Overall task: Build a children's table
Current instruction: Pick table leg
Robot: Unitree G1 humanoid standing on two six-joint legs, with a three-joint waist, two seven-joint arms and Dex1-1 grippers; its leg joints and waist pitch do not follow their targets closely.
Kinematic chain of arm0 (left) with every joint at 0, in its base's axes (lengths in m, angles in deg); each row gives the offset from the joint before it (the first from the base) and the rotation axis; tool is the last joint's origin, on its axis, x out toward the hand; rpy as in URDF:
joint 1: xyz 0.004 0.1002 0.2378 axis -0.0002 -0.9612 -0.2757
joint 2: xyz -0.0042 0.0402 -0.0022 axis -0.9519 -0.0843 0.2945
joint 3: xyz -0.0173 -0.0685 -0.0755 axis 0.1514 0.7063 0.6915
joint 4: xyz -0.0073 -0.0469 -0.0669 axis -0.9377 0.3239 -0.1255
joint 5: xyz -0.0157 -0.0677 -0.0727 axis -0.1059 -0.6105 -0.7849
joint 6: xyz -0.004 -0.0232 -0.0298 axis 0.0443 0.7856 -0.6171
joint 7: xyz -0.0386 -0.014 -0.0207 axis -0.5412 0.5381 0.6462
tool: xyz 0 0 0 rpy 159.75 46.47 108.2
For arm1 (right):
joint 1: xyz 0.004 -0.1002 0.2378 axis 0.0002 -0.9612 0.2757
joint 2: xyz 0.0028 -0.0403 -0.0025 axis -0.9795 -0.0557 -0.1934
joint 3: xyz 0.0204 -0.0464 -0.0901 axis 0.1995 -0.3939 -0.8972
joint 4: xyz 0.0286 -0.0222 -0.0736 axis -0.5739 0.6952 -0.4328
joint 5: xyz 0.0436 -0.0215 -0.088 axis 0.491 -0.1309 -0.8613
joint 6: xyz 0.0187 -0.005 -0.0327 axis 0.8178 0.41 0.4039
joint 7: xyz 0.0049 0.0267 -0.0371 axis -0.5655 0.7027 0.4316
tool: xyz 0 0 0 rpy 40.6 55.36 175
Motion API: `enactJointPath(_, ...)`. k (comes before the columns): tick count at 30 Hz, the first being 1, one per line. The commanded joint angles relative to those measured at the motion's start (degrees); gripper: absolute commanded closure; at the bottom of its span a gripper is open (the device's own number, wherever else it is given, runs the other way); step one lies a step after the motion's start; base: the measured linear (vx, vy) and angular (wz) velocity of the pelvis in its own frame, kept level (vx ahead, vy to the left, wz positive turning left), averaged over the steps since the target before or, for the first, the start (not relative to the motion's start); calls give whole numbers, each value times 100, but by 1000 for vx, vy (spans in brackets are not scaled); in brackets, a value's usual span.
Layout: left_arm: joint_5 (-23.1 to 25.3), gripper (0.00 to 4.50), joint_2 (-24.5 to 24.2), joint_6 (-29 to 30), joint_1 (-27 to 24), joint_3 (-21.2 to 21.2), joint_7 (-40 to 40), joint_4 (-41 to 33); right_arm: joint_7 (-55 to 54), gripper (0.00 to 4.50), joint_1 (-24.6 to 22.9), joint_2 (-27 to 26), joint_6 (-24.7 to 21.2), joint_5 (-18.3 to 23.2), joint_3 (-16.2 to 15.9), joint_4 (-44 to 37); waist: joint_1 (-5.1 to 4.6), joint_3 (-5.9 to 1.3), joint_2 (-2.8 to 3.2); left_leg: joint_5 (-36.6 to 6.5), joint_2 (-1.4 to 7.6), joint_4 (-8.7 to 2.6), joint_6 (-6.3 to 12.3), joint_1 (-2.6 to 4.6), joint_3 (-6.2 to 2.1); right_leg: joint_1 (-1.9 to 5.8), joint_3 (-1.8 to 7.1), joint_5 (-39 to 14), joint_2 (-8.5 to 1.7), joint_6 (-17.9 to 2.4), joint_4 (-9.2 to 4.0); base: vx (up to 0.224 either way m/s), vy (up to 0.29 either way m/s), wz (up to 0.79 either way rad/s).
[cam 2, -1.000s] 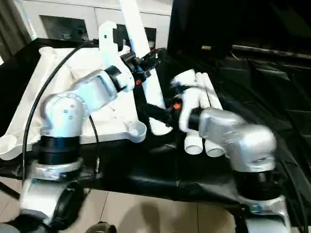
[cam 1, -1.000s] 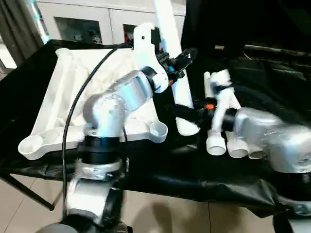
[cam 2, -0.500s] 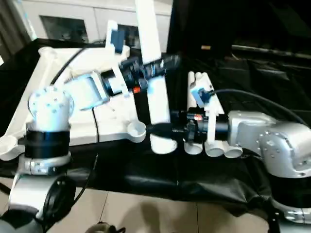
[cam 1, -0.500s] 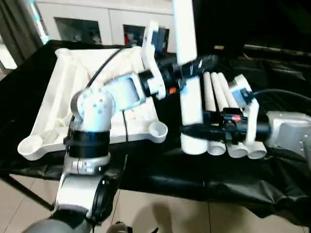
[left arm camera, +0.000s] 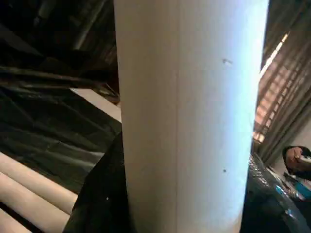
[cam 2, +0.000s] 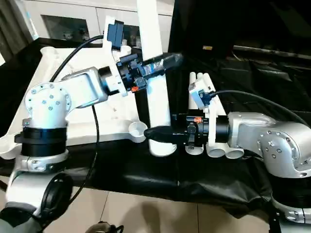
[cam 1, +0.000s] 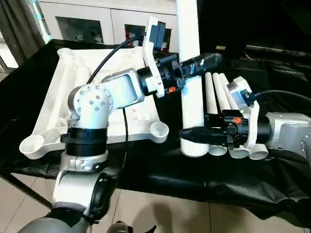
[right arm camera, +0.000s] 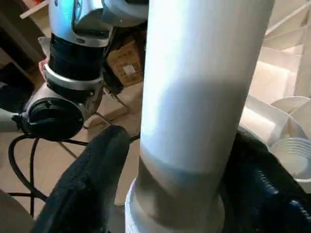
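Long white tapered tubular leg point(cam 1: 190, 92), standing upright, left gripper point(cam 1: 190, 64) clamping mid-shaft, right gripper point(cam 1: 194, 135) straddling its wide lower end, just beside white plastic top's round corner socket point(cam 1: 159, 130).

The upright leg point(cam 1: 190, 73) runs off at 12 o'clock; its far side hides both grippers' far fingers

1. The top point(cam 1: 58, 97) lay on the left of the tabletop point(cam 1: 160, 170).
2. Three legs point(cam 1: 221, 97) lay side by side on the right.
3. A fourth leg point(cam 1: 190, 97) stood upright between them.
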Motion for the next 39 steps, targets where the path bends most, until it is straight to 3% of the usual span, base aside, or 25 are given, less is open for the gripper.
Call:
enactJointPath(1,-134,265,-43,67,21,-41,110,-134,52,173,104,95,-53,68,-30,-63,28,-428,-51,-683,258,-336,17,144,-83,284,278,-853,-478,-1088,-449,0,0,0)
enactJointPath(7,-201,265,-60,85,-6,-50,171,-201,30,240,100,57,-54,155,-40,-62,38,-440,-50,-655,262,-328,5,145,-83,287,279,-731,-478,-1134,-424,0,0,0)
enactJointPath(10,-221,265,-54,89,-10,-41,181,-226,15,251,89,18,-46,143,-56,-61,40,-439,-68,-633,254,-322,27,140,-76,292,279,-733,-475,-1130,-426,0,0,0)
enactJointPath(21,-190,265,91,-37,12,-4,-60,-272,-109,257,30,-141,12,155,-47,-58,50,-446,-39,-641,259,-319,-5,148,-82,285,277,-691,-465,-1125,-414,0,0,0)
enactJointPath(22,-187,209,100,-39,19,6,-82,-260,-109,257,29,-141,13,155,-47,-59,54,-448,-45,-644,256,-314,-8,147,-80,291,280,-672,-465,-1128,-410,0,0,0)
enactJointPath(24,-384,195,147,65,122,171,-110,-111,-126,257,-4,-152,26,138,-49,-77,72,-453,-38,-611,250,-305,0,145,-78,291,279,-639,-471,-1144,-412,0,0,0)
enactJointPath(28,-175,150,131,-82,211,167,-303,-54,-143,257,-23,-160,38,133,-50,-80,98,-460,-30,-611,253,-306,7,149,-86,294,278,-577,-464,-1135,-402,0,0,0)
enactJointPath(29,-146,150,148,-128,273,254,-426,52,-159,257,-29,-170,46,126,-54,-81,105,-458,-3,-627,256,-305,-4,146,-93,293,278,-590,-469,-1133,-401,0,0,0)
enactJointPath(33,-185,150,156,-94,320,358,-522,159,-184,259,-46,-190,71,111,-67,-84,138,-462,-17,-647,251,-303,-23,150,-92,294,278,-682,-470,-1073,-415,0,0,0)
enactJointPath(39,-127,197,182,-117,325,336,-655,252,-202,259,-40,-199,113,74,-92,-80,163,-472,-7,-647,260,-301,-50,158,-93,290,276,-538,-467,-1118,-395,0,0,0)
